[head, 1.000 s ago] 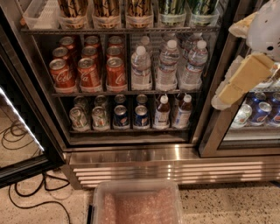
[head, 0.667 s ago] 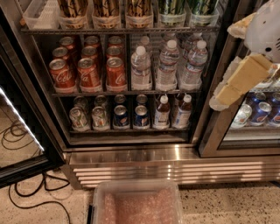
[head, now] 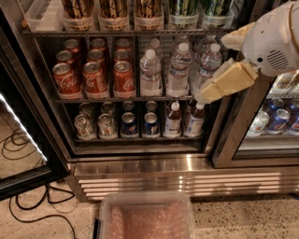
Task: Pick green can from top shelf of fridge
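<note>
Well below the slim green can (head: pixel 216 6) hangs the blocky tan gripper (head: pixel 226 81), its jaws open.

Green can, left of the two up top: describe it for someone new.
In the dark display fridge, find the thin grey wire top shelf, above the red cola cans and up-left of the pale gripper. The slim dark green can stands fourth from the left in a clear tray; the three cans to its left are gold-and-black, and the other green can is to its right.
</note>
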